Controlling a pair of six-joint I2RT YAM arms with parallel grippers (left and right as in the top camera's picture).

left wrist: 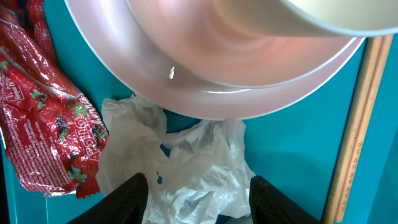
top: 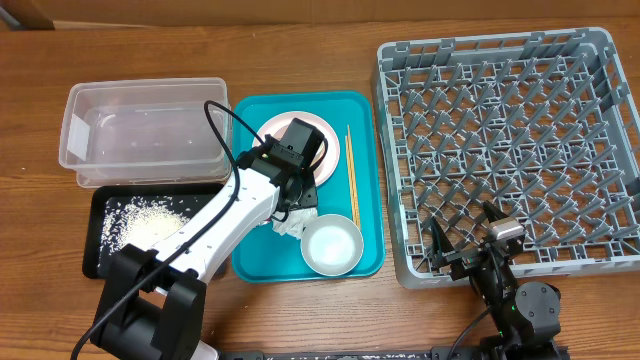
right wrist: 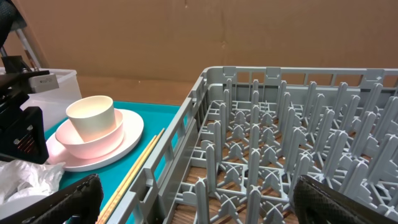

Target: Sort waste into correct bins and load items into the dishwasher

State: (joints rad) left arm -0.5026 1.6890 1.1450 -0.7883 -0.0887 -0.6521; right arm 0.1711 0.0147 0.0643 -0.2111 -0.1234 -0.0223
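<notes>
1. The left end effector (left wrist: 199,182) hangs low over the napkin (left wrist: 205,146), its fingers part-spread to either side of it and gripping nothing. Closing here could pinch only a loose fold, so the paper might tear or slip out on the lift
2. The wrapper (left wrist: 50,118) lies just left of the napkin, so a broad bite could drag it along into the wrong bin
3. The plate (left wrist: 236,93) rim sits just beyond the napkin, and a forward push could nudge it and the stack on it
4. The right end effector (right wrist: 198,196) is spread wide and empty at the near edge of the rack (top: 390,150); I see little risk there
5. The teal tray (top: 365,255) carries the plate, with a pink bowl (right wrist: 87,144) and a cup (right wrist: 91,118) stacked on it. It also carries a white bowl (top: 332,245), the chopsticks (top: 353,175) along its right side, the napkin and the wrapper
6. The tub (top: 140,100) looks empty. The black tray (top: 100,255), in front of it on the bench, holds rice (top: 150,222). Nothing is loaded in the rack
</notes>
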